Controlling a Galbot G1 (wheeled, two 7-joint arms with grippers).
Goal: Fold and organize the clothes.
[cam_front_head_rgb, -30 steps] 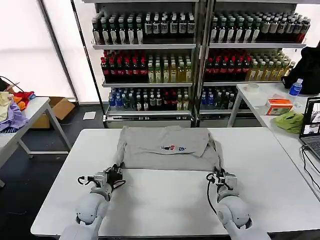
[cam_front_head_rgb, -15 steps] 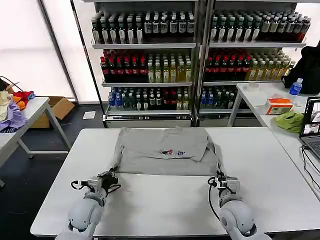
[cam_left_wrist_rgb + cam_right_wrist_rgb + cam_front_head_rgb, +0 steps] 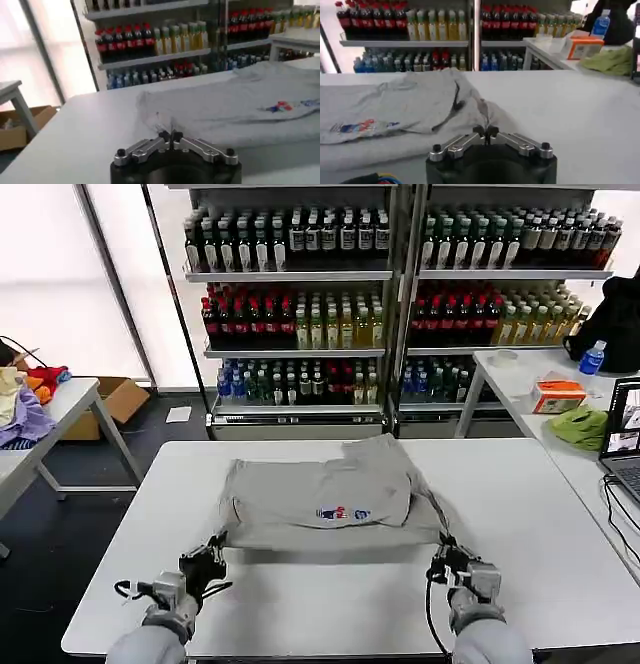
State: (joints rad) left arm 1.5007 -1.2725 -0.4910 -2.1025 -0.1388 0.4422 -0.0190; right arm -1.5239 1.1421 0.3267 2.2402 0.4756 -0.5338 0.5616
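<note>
Pinching the near corners of a grey T-shirt (image 3: pixel 320 499), the left gripper (image 3: pixel 205 564) and right gripper (image 3: pixel 452 559) have jaws closed on cloth, stretching it flat across the white table (image 3: pixel 540 504). Folding looks barely begun; next likely needs drawing this edge nearer me and laying it down.

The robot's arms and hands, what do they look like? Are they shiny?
The arms are smooth, rounded, pale grey shells. Black cables loop around each wrist. The left hand and the right hand are black at the base, with silver metal fingers joined by dark bolts and ending in black tips.
</note>
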